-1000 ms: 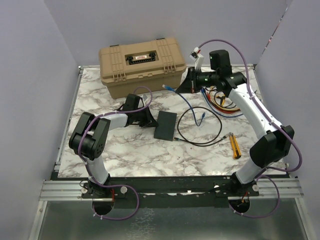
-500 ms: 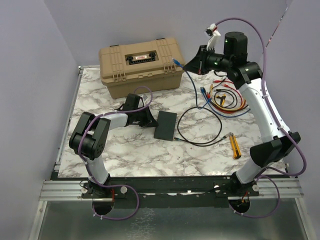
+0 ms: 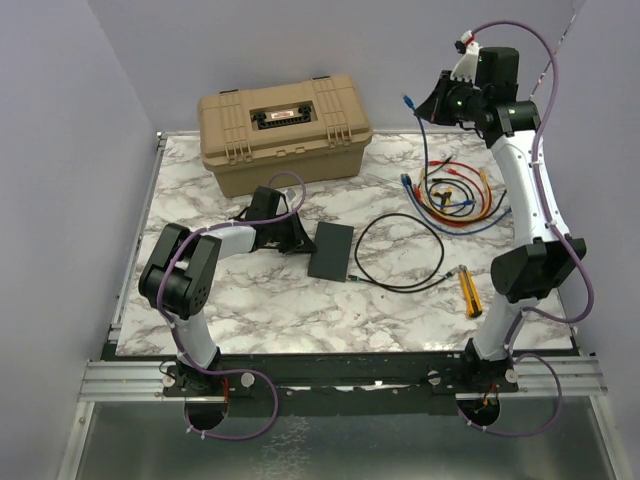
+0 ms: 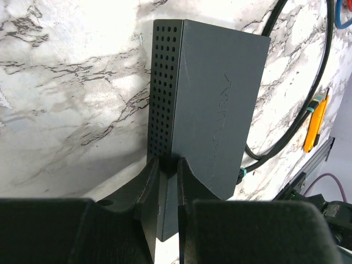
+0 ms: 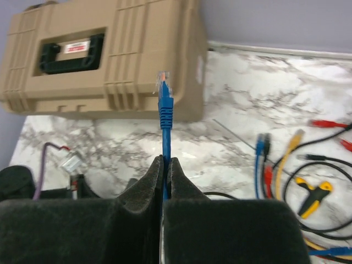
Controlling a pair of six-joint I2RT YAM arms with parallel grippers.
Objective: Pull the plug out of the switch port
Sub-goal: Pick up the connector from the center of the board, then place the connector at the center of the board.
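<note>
Matt perforated switch (image 4: 214, 110), glossy marbled table (image 4: 66, 110), clear plastic plug (image 5: 162, 81)

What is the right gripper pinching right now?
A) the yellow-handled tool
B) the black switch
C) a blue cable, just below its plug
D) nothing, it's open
C: the right wrist view shows the right gripper shut on the blue cable, its plug standing free above the fingertips, in front of the tan toolbox.
</note>
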